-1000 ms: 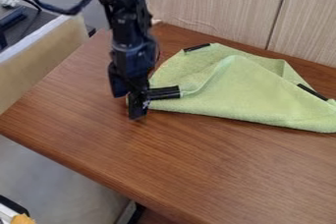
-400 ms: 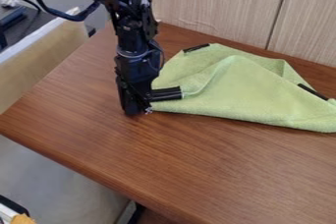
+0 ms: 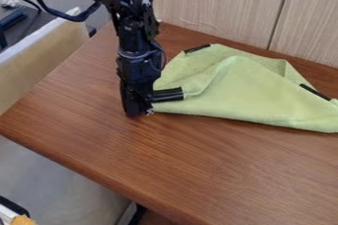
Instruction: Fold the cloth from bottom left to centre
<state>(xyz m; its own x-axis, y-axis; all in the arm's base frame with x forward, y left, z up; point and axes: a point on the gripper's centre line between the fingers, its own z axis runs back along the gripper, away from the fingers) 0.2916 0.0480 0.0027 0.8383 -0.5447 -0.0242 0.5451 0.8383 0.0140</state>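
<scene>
Cloth (image 3: 244, 91) found along the wall-side edge of the counter (image 3: 191, 165), long axis roughly parallel to it. Pincer (image 3: 139, 113) stands just beyond its left end; the cloth extends rightward. Pincer opening: nearly closed.

Table (image 3: 204, 169), one, brown, wood-grained, is carrying one light green cloth (image 3: 244, 91), which is lying rumpled and partly folded over toward the table's back right, while a black strip (image 3: 197, 48) and a second black strip (image 3: 315, 92) are showing along its edges.
</scene>
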